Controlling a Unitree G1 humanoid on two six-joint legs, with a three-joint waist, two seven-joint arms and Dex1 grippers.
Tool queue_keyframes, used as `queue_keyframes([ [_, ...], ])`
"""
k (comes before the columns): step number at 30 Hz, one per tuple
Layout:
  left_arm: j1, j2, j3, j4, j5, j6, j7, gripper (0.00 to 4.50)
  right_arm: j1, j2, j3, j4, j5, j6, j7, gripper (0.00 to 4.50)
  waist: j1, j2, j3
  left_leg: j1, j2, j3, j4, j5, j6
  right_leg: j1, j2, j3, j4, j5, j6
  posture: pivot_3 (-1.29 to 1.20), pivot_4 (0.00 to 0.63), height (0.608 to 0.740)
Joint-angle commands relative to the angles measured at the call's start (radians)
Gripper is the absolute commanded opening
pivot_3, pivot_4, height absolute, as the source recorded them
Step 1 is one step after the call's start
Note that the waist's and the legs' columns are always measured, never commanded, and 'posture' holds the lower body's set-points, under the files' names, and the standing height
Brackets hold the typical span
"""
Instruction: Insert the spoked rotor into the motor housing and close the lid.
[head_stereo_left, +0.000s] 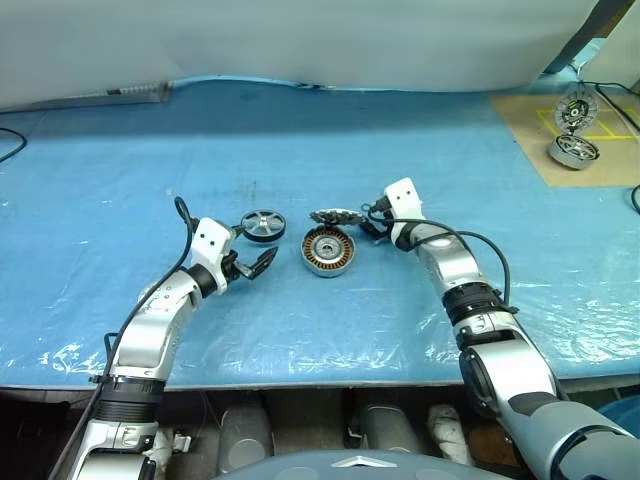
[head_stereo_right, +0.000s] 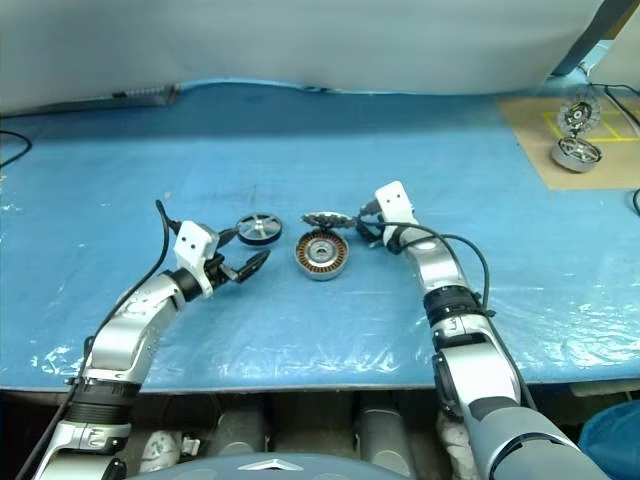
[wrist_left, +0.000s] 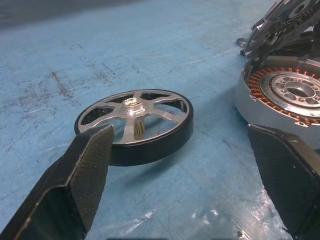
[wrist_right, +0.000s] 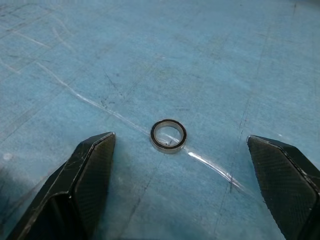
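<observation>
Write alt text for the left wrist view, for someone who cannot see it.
A small spoked rotor with a black rim lies flat on a blue table cover, just beyond the open left end effector. Beside it stands the copper-wound motor housing, with the toothed silver lid behind.

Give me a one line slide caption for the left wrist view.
Open left gripper faces the spoked rotor on the blue table, motor housing alongside.

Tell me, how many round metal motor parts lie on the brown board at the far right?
2: a toothed silver disc at the back of the brown board, and a silver ring in front of it. More may lie beyond the picture's edge.
</observation>
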Motion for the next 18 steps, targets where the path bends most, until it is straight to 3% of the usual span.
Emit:
queue_keyframes([
  [1,0.0,0.004,0.003,-0.046,-0.014,-0.019,-0.004,4.5,-0.044,0.032,-0.007,0.091,0.001,-0.046,-0.015,4.08,-0.002,0.0,0.0,0.0,0.0,0.0,0.0,0.0,0.0,0.0,0.0,0.0,0.0,0.0,0.0,0.0,0.15,0.74],
  [11,0.024,0.006,0.005,-0.031,-0.009,-0.052,-0.012,4.5,-0.03,0.036,-0.014,0.153,-0.003,-0.071,0.001,0.72,0.001,0.0,0.0,0.001,0.0,0.0,0.0,0.0,0.0,0.001,0.0,0.0,0.0,0.0,0.0,0.0,0.15,0.74],
  [12,0.021,0.006,0.006,-0.022,-0.008,-0.056,-0.014,4.5,-0.014,0.029,-0.015,0.134,-0.001,-0.063,0.008,0.56,0.002,0.0,0.0,0.001,0.0,0.0,0.0,0.0,0.0,0.002,0.0,0.0,0.0,0.0,0.0,0.0,0.15,0.74],
  [18,0.018,0.009,0.007,-0.013,-0.01,-0.066,-0.02,4.5,0.145,-0.037,0.002,-0.124,0.003,0.028,0.084,0.56,0.011,0.0,0.0,0.001,0.0,0.0,0.0,0.0,0.0,0.003,0.0,-0.001,-0.002,0.0,0.0,0.0,0.15,0.74],
])
